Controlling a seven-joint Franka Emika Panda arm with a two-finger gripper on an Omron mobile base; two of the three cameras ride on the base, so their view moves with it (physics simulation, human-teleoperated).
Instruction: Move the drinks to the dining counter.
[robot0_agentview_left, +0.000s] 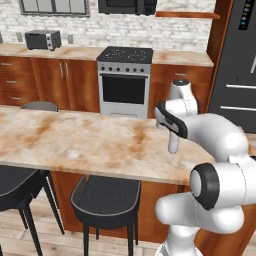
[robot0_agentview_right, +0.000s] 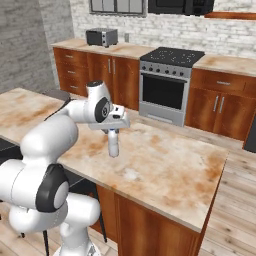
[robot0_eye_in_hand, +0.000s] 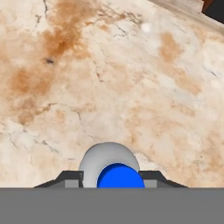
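Dark two-finger gripper clenches the small clear blue-capped plastic bottle, hanging just above the beige marble island counter

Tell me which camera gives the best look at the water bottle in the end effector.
The right base view: the water bottle hangs upright, seen from the side, just over the dining counter. The left base view shows only its lower body below the arm. The hand view looks down on its blue cap.
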